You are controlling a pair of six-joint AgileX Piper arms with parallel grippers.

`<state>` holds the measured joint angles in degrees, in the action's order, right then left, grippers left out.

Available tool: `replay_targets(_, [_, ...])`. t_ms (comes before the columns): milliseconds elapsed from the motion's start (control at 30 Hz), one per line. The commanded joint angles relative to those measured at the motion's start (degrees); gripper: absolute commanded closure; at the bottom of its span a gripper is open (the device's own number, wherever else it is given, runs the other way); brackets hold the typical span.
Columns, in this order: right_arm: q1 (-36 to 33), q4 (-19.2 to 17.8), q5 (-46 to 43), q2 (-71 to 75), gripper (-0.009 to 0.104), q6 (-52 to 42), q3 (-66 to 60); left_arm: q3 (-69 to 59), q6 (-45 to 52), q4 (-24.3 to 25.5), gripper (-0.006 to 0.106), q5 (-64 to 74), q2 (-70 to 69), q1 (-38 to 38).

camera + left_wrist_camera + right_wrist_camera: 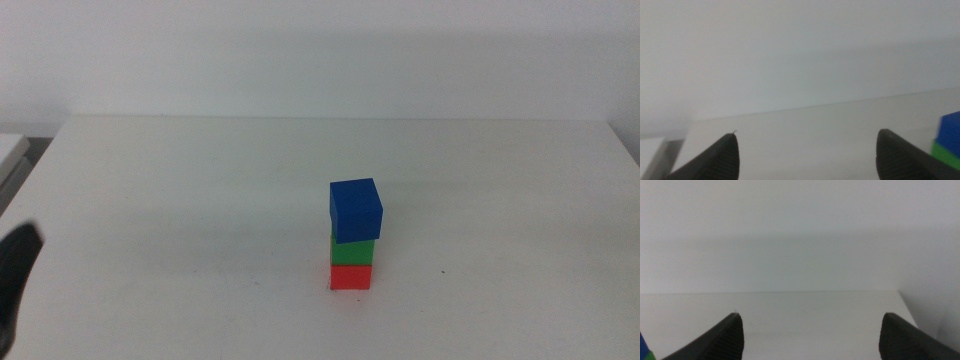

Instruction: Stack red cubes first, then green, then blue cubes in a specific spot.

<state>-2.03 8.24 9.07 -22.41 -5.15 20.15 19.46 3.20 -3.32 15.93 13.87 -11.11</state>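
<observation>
On the white table point(200, 200) the three cubes stand as one tower, a little right of centre and toward the near side: the red cube point(351, 276) sits on the table, the green cube point(352, 250) rests on it, and the blue cube point(355, 210) tops the pile. The blue one is turned slightly and overhangs the green a touch on the right, so the tower looks settled but not perfectly square. That order, red lowest and blue highest, matches what the task asks, so the stacking appears complete. Neither arm touches the pile. The left gripper point(18, 270) shows only as a dark shape at the near left edge of the table, well apart from the cubes; in its wrist view its jaws stand wide apart with nothing between them, and the blue and green cubes peek in beside one jaw. The right gripper point(810, 340) is out of the middle view; its wrist view shows jaws spread equally wide and empty, facing across bare table toward the wall, with only a sliver of the tower at the picture's edge. Both are still moving, clear of the stack.
</observation>
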Motion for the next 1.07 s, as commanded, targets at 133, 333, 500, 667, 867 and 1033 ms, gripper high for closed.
replay_targets(133, [5.38, -0.54, 0.73, 15.78, 0.002, -0.7, -15.1, -10.75, 0.03, -0.35, 0.007, -1.15, -11.28, 7.42])
replay_targets(333, [6.17, -4.56, 4.04, 22.41, 0.002, -0.7, -20.15, -18.59, 0.03, -2.66, 0.007, -3.41, -13.87, 10.48])
replay_targets(500, [6.07, -5.53, 3.79, 22.41, 0.002, -0.7, -20.15, -19.46, 0.03, -2.54, 0.007, -3.07, -13.87, 10.61])
replay_targets(667, [6.07, -5.53, 1.57, 22.41, 0.002, -0.7, -20.15, -19.46, 0.03, -2.54, 0.007, -4.21, -13.87, 10.61])
replay_targets(867, [6.07, -5.53, 1.27, 22.41, 0.002, -0.7, -20.15, -19.46, 0.03, -2.54, 0.007, -4.56, -13.87, 10.61])
replay_targets(1033, [6.07, -5.53, 1.27, 22.41, 0.002, -0.7, -20.15, -19.46, 0.03, -2.54, 0.007, -4.56, -13.87, 10.61])
